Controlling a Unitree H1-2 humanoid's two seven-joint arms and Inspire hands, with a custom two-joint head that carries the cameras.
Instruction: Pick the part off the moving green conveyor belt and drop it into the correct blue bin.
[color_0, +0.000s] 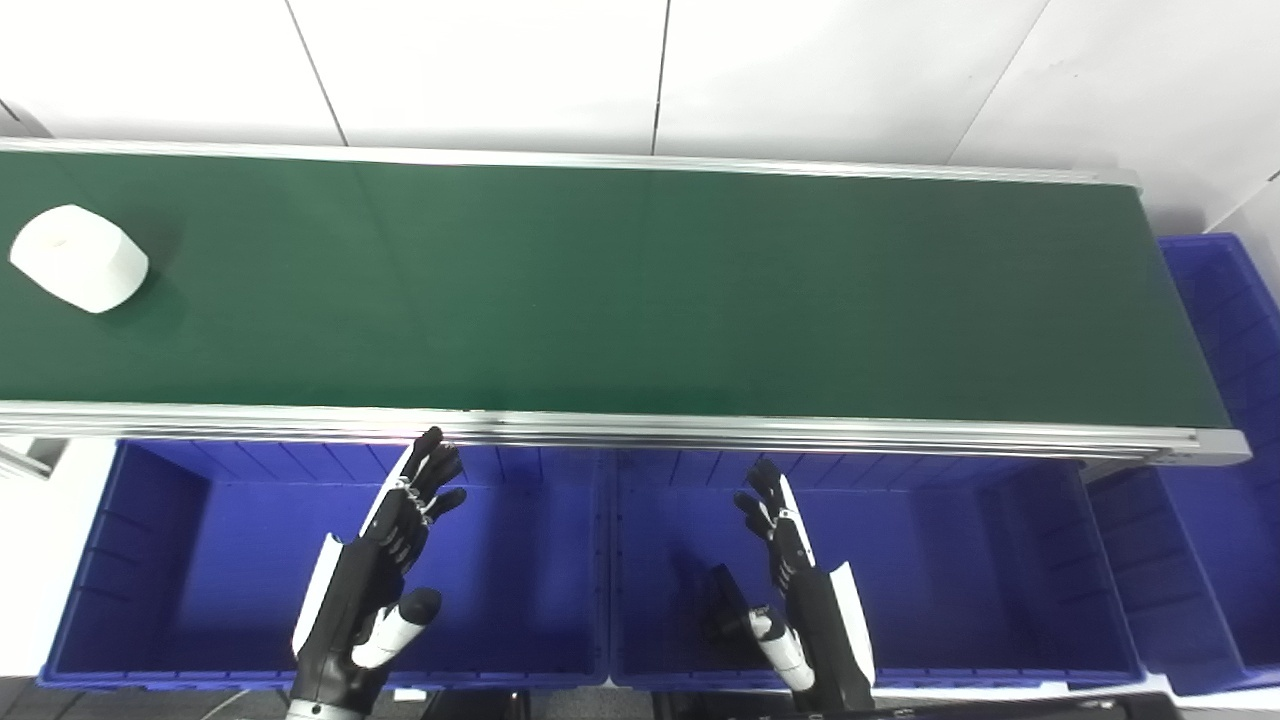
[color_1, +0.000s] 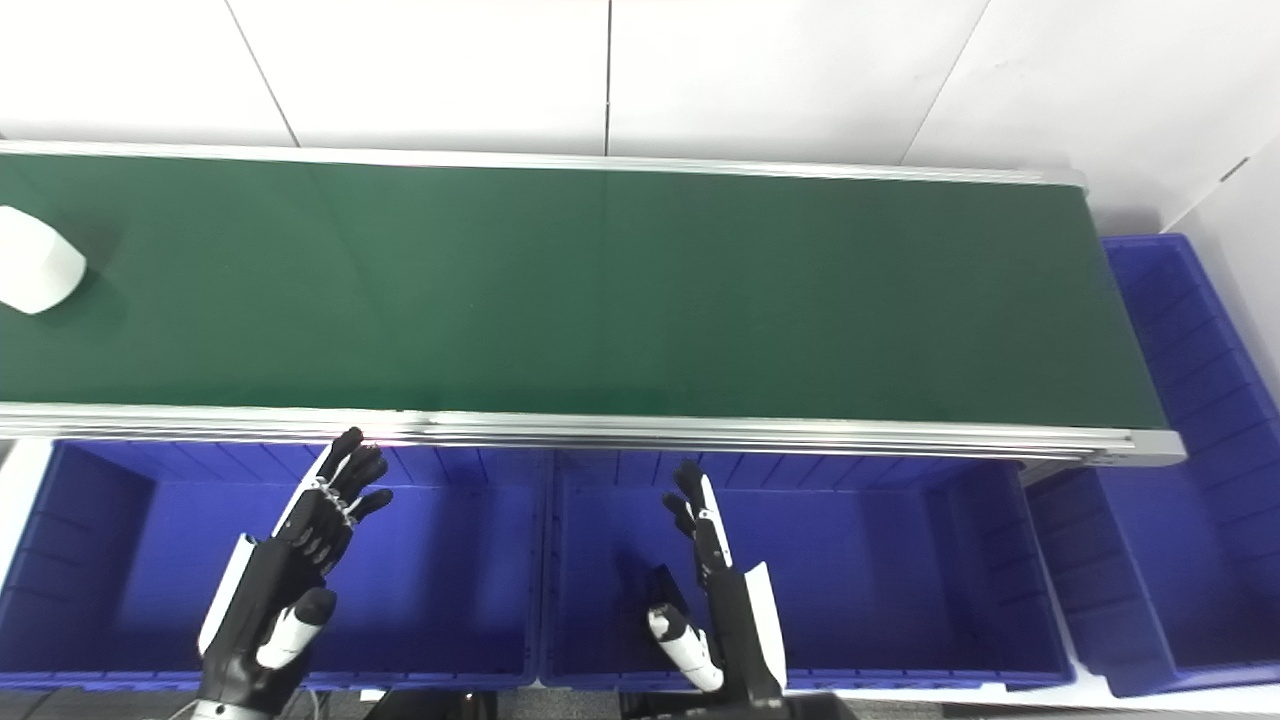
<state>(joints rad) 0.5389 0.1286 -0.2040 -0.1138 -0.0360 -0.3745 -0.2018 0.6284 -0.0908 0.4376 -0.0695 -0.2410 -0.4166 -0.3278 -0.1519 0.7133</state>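
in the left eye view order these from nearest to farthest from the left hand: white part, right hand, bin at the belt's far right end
1. Right hand: to the right of the left hand, over the middle bin.
2. White part: on the belt, up at the far left.
3. End bin: far right, past the belt's end.

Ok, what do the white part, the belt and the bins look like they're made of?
White part: looks like matte plastic or foam, with soft rounded edges and no glare; can't tell which. Belt: matte green rubber or PVC-like sheet, between brushed metal rails. Blue bins: moulded plastic, with ribbed walls and a slight sheen.
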